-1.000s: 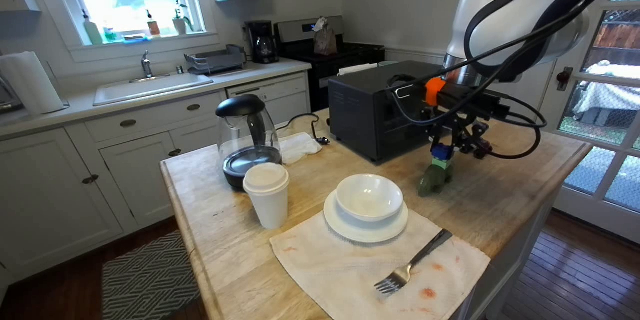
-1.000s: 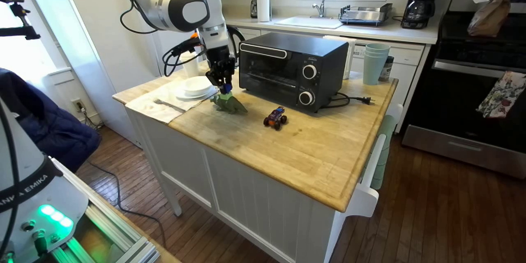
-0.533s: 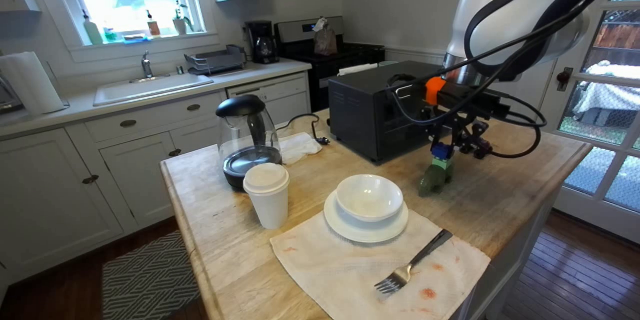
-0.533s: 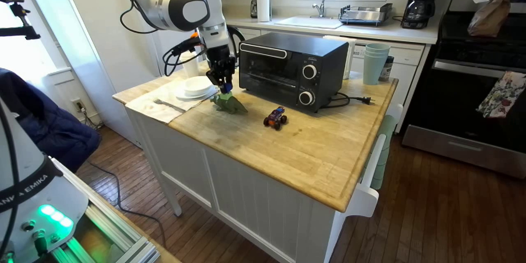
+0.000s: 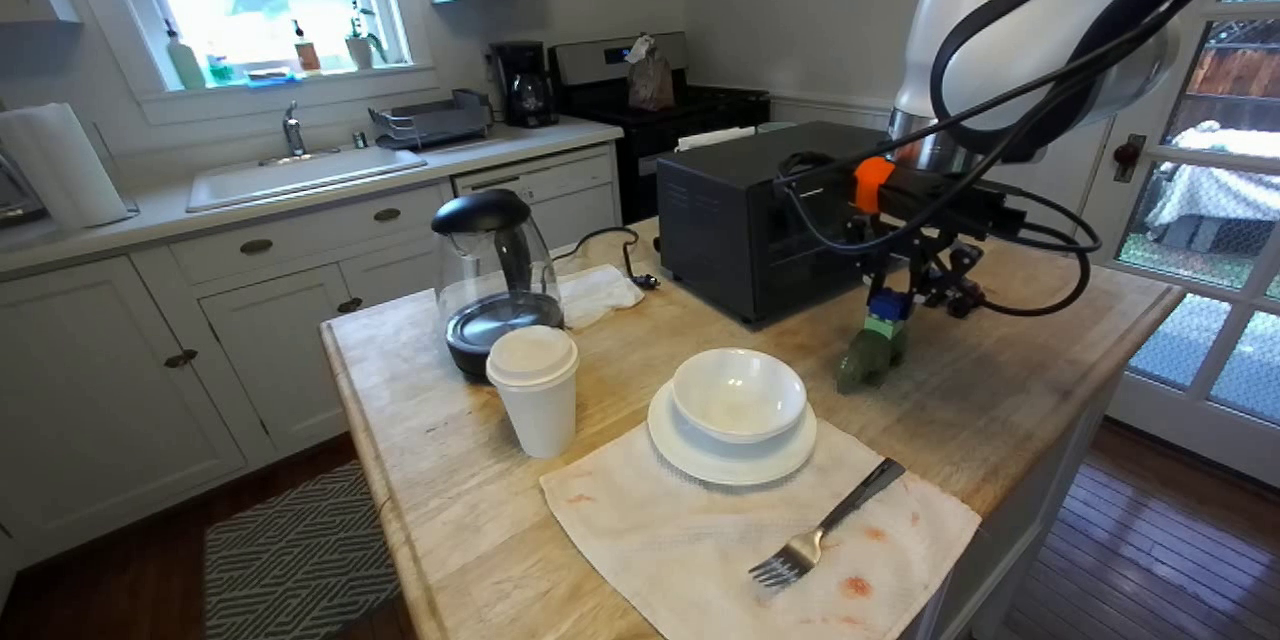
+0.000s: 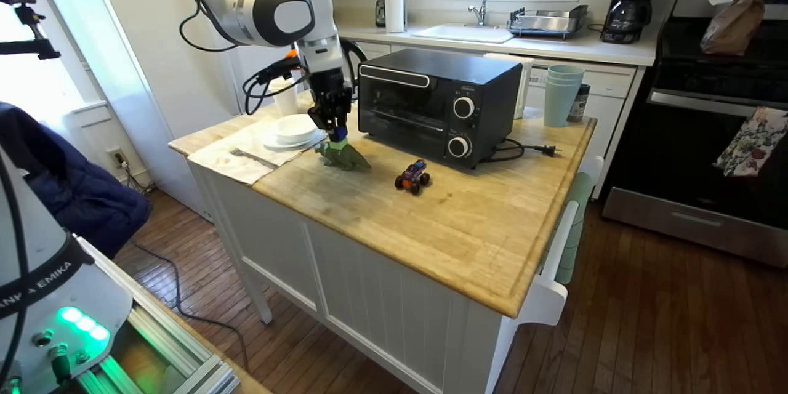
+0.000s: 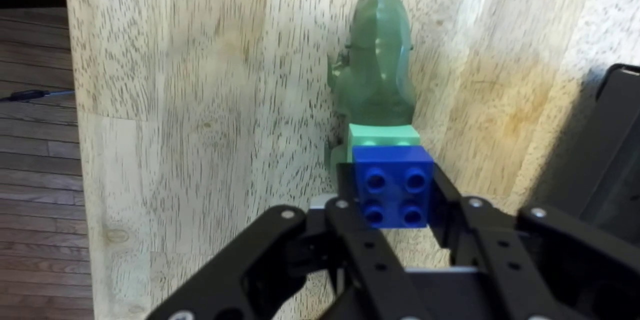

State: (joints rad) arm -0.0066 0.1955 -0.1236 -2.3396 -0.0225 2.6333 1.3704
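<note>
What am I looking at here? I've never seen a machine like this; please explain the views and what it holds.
This is one robot arm ending in two fingers. Two cameras stand outside it; the wrist view comes from a camera on the arm, looking down past the fingers.

Below is a wooden worktop. Across the exterior views it carries a toaster oven, toy truck, kettle, lidded cup, and a placemat with a fork and a plate bearing a white bowl.

The fingers hold a blue toy block by its sides, right over a light green piece on the back of a green dinosaur toy standing on the worktop. Whether the two pieces are locked together, I can't tell.
</note>
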